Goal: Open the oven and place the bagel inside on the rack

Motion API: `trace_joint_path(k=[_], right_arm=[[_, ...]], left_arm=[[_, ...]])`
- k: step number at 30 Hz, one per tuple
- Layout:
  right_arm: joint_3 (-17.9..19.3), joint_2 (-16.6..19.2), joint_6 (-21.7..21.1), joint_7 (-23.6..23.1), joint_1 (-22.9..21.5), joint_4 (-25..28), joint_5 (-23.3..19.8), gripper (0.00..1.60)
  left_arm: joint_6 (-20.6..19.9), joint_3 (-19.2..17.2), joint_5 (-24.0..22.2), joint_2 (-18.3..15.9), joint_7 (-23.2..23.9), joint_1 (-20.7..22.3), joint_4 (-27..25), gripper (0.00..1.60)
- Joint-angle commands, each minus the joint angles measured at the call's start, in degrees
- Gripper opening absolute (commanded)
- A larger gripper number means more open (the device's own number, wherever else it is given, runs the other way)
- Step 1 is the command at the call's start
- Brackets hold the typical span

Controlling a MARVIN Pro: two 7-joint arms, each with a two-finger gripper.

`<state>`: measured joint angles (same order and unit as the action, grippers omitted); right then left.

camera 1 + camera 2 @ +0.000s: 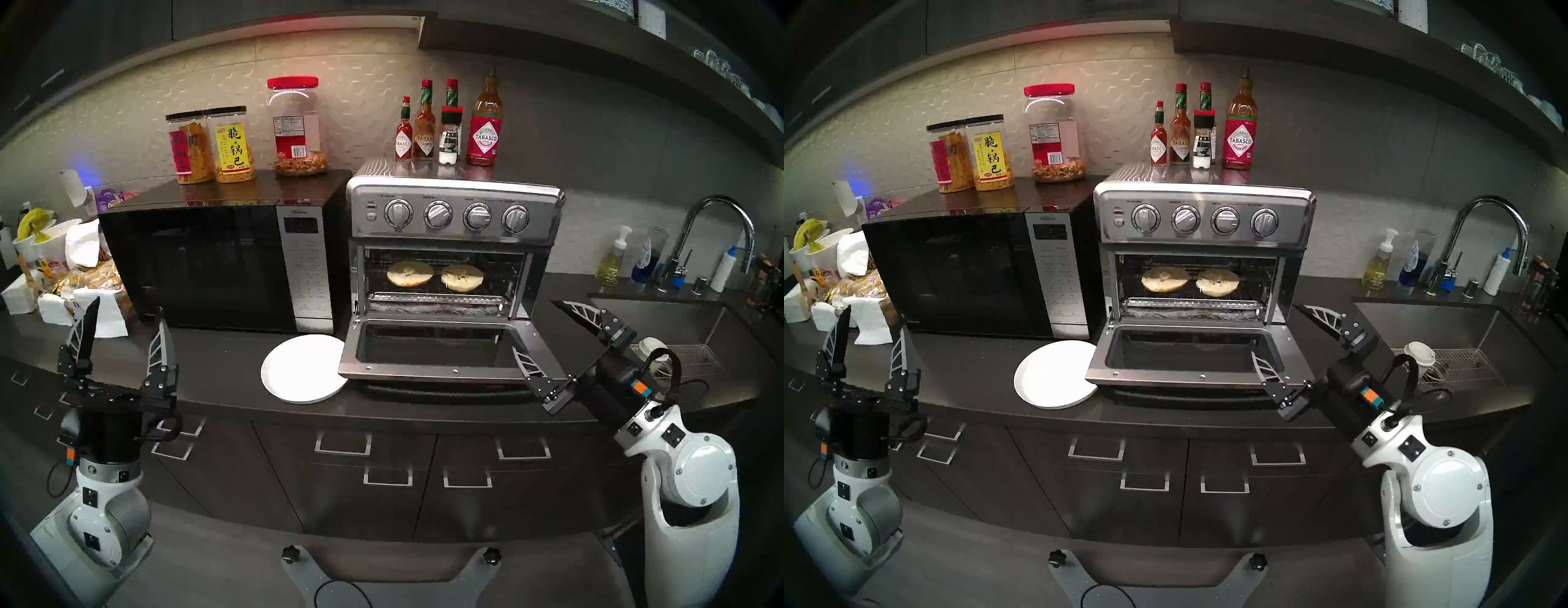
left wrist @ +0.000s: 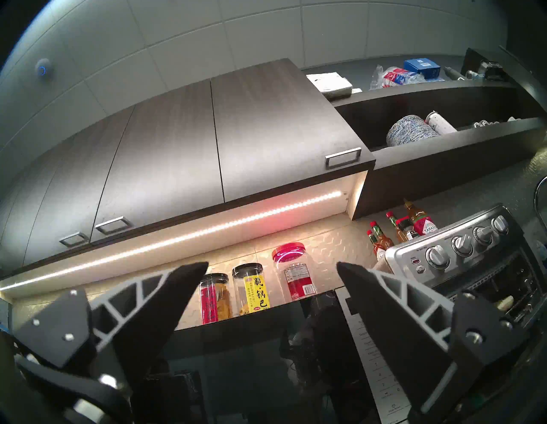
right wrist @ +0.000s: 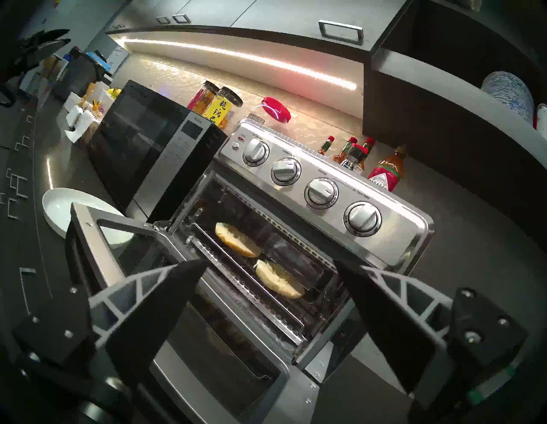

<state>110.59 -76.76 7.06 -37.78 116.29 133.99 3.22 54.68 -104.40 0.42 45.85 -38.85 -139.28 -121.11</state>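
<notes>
Right now I see the oven (image 1: 454, 237) standing on the bench (image 1: 212, 373) with its glass door (image 1: 432, 348) dropped flat toward me. Both halves of the bagel (image 1: 435, 275) lie side by side on the rack (image 1: 437, 291), cut faces up, one to the left and one to the right, not touching each other. Below them sits the foil-lined tray (image 1: 437, 306). Just left of the open door, the white plate (image 1: 301, 369) rests bare on the bench, its right edge tucked under the door's corner. To the left of the oven stands the black microwave (image 1: 212, 263) with snack jars on top, and sauce bottles (image 1: 449, 127) line the oven's roof. My left gripper (image 1: 125, 322) is spread wide and holds nothing, raised at the near left, well apart from the oven. My right gripper (image 1: 536, 325) is also spread wide and empty, hanging by the door's right near corner.
</notes>
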Motion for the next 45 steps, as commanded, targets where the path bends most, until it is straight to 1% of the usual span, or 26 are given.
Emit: trace_joint_path(k=[1,2,3,6,25,30,31,32,33,35,38,39,40,41,43,45], right_arm=[[0.16,2.85,-4.41,-3.25,-2.54,0.73,-2.34,1.6],[0.24,3.9,-5.32,-4.54,-3.16,0.51,-2.79,1.6],[0.24,4.21,-6.0,-5.02,-3.61,0.41,-2.93,1.6],[0.24,5.39,-6.71,-6.75,-4.99,-0.09,-3.19,1.6],[0.26,6.69,-11.43,-10.34,-7.36,-0.14,-3.23,1.6],[0.05,7.98,-12.5,-12.0,-8.5,-0.65,-3.61,1.6],[-0.17,9.15,-13.69,-13.44,-9.5,-1.1,-4.05,1.6],[-0.29,9.58,-13.19,-13.77,-9.89,-1.27,-3.8,1.48],[-0.39,9.92,-13.32,-14.21,-10.29,-1.42,-3.86,1.41],[-0.52,10.11,-13.58,-14.64,-10.77,-1.56,-3.82,1.6],[-0.88,11.09,-14.08,-16.02,-11.84,-2.13,-4.14,1.6],[-0.98,11.27,-14.31,-16.32,-12.14,-2.28,-4.26,1.56],[-1.13,11.67,-14.33,-16.88,-12.57,-2.53,-4.37,1.32],[-1.23,11.7,-14.43,-17.01,-12.81,-2.62,-4.35,0.75],[-1.33,11.73,-14.67,-17.28,-13.1,-2.74,-4.35,0.78],[-1.39,11.83,-15.1,-17.54,-13.3,-2.77,-4.31,0.77]], left_arm=[[0.24,-0.55,0.09,0.03,-0.09,0.16,-1.17,1.6],[0.25,-0.55,0.1,0.03,-0.09,0.16,-1.16,1.6],[0.25,-0.55,0.1,0.02,-0.1,0.17,-1.16,1.6],[0.25,-0.54,0.1,0.02,-0.1,0.17,-1.16,1.6],[0.24,-0.56,0.11,0.0,-0.13,0.14,-1.18,1.6],[0.24,-0.55,0.12,0.0,-0.14,0.14,-1.18,1.6],[0.24,-0.55,0.12,-0.01,-0.15,0.14,-1.17,1.6],[0.24,-0.55,0.12,-0.01,-0.15,0.14,-1.17,1.6],[0.25,-0.54,0.12,-0.01,-0.15,0.15,-1.17,1.6],[0.24,-0.54,0.12,-0.01,-0.16,0.14,-1.17,1.6],[0.25,-0.54,0.12,-0.02,-0.16,0.14,-1.17,1.6],[0.24,-0.54,0.13,-0.02,-0.16,0.14,-1.17,1.6],[0.25,-0.54,0.13,-0.02,-0.17,0.14,-1.17,1.6],[0.24,-0.54,0.13,-0.02,-0.17,0.14,-1.17,1.6],[0.24,-0.54,0.13,-0.02,-0.17,0.14,-1.17,1.6],[0.24,-0.55,0.13,-0.02,-0.18,0.13,-1.18,1.6]])
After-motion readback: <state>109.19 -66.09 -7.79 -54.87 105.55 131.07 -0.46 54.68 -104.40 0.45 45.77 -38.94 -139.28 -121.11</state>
